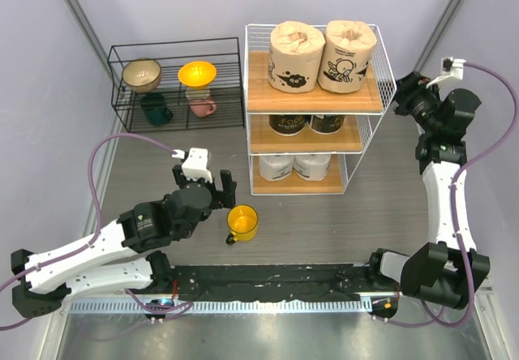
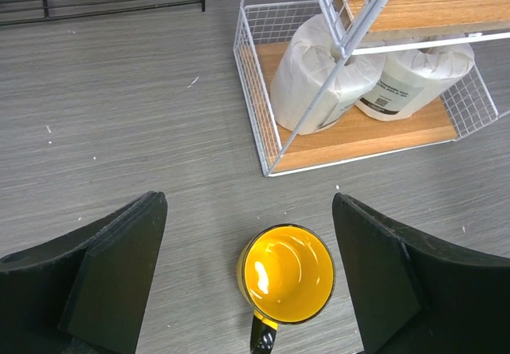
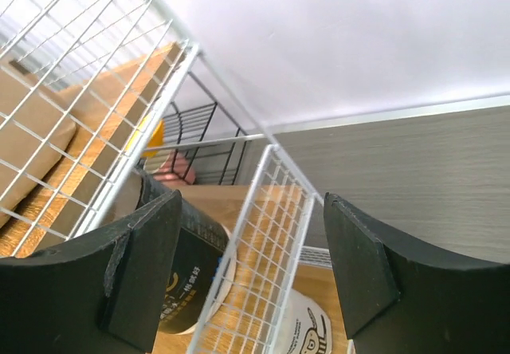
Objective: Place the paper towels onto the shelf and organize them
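Already all six paper towels (image 1: 297, 56) stand paired on the shelf (image 1: 386, 72): tan top, dark-wrapped middle, white bottom. The left gripper (image 2: 247, 206) gapes wide above a yellow mug (image 2: 287, 273); the right gripper (image 3: 251, 202), spread and empty, faces the shelf's right side.

Left arm (image 1: 89, 256) low and forward, right arm (image 1: 442, 191) upright, both pairs of jaws wide apart.
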You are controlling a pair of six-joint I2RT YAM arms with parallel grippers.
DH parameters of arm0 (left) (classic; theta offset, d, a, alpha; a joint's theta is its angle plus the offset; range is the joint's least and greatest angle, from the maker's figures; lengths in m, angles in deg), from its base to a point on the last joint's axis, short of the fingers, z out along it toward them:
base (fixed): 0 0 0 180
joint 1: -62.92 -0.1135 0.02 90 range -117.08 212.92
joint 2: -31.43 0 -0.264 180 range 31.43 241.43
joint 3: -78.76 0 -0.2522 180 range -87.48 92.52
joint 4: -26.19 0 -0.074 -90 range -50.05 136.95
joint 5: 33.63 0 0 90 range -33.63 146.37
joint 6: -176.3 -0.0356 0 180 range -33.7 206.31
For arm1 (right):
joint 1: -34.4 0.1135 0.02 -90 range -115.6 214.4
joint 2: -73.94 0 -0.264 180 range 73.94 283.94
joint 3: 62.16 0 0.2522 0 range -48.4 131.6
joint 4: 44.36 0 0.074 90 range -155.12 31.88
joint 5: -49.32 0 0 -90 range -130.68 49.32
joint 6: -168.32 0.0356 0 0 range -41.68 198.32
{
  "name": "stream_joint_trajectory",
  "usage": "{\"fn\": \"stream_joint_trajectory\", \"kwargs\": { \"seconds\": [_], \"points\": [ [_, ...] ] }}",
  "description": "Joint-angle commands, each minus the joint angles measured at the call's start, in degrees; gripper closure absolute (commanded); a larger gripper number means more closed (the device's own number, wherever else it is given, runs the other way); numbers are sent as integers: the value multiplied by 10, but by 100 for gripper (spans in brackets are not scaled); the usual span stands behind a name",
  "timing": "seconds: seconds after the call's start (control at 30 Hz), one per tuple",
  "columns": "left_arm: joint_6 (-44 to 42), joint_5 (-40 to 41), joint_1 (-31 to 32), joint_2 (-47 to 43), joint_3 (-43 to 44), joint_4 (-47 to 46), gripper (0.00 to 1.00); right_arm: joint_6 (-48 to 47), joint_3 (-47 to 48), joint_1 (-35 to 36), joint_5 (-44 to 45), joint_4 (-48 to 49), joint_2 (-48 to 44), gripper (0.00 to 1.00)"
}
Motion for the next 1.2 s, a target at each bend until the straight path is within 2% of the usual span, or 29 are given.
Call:
{"fn": "stream_joint_trajectory", "kwargs": {
  "seconds": [0.0,0.17,0.33,0.4,0.47,0.53,0.7,1.17],
  "points": [
    [11,23,1,6,18,13,8,39,-34,-30,69,28,-40,23],
    [20,39,1,18,43,42,0,67,-65,-60,143,-18,-94,23],
    [36,50,2,60,68,77,0,66,-91,-61,240,-88,-144,20],
    [40,52,1,74,84,95,0,65,-102,-61,274,-103,-173,16],
    [41,53,1,83,90,100,1,57,-108,-61,310,-119,-195,8],
    [42,53,1,82,86,97,0,51,-109,-61,335,-138,-208,6],
    [38,43,1,60,73,75,0,41,-119,-61,350,-161,-225,0],
    [35,40,1,6,53,74,0,41,-131,-61,365,-194,-237,0]
  ]
}}
